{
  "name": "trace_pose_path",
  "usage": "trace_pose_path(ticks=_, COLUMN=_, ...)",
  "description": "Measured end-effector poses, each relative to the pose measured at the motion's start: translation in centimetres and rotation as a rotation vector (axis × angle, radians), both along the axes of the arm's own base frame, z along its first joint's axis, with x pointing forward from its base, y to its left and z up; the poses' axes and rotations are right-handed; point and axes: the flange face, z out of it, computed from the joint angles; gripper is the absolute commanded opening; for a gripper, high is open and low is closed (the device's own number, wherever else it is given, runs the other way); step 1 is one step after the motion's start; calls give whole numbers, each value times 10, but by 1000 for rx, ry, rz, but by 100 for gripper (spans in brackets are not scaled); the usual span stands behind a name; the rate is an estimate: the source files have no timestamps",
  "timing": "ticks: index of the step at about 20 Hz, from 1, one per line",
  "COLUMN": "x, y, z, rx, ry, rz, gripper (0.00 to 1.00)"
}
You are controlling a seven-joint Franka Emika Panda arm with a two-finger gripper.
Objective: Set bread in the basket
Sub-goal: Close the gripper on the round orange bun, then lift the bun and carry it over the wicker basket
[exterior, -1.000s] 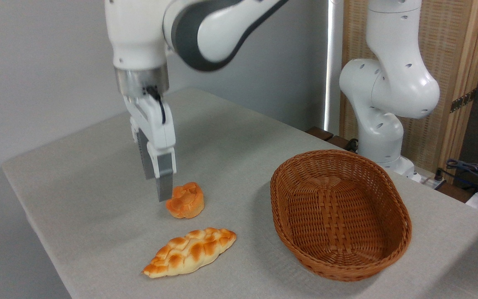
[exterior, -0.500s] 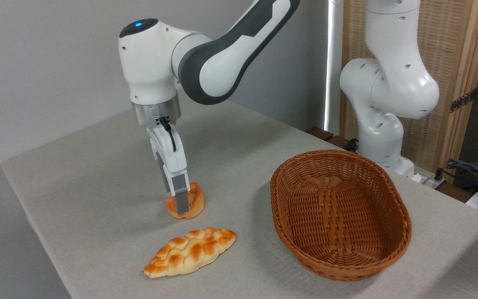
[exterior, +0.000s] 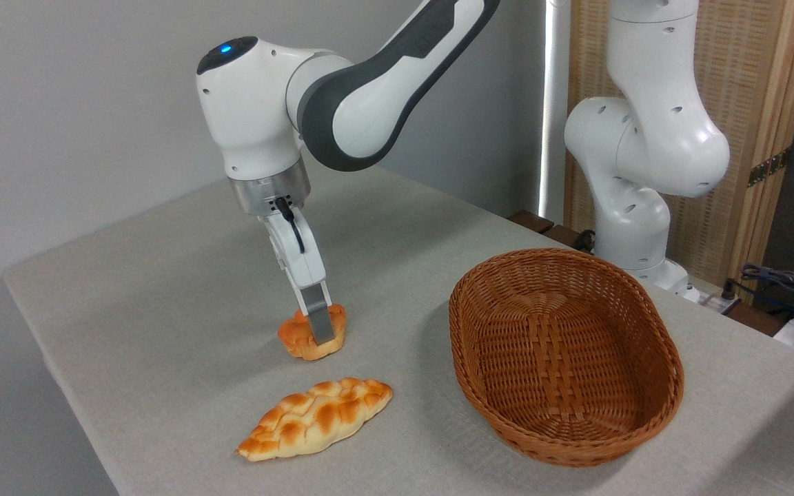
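The gripper (exterior: 319, 329) stood over the round knotted bun (exterior: 312, 335), its near finger (exterior: 319, 318) crossing the bun's front; the far finger was hidden, so whether it had clamped could not be told. The bun sat on the cloth-covered table (exterior: 163, 289), likely light and squashy, best pinched across its paler base. Below the gripper lay a pointed braided loaf (exterior: 316, 417). Well to its right sat the oval woven wicker basket (exterior: 645, 337), stiff-ribbed.

You see an orange-golden bread (exterior: 300, 336) with a paler base at the white-and-grey claw (exterior: 321, 334); right of it a brown woven basket (exterior: 666, 358); below it a golden braided loaf (exterior: 316, 417); grey tabletop (exterior: 128, 310).
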Motion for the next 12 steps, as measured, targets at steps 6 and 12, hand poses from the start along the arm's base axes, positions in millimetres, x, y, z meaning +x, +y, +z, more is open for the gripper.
trace_pose_path(ticks=6, x=-3, y=2, z=7, rx=0, ry=7, rz=5, gripper=22)
trace_pose_path(ticks=12, x=-45, y=77, z=101, rx=-1, ry=53, rz=-17, gripper=23)
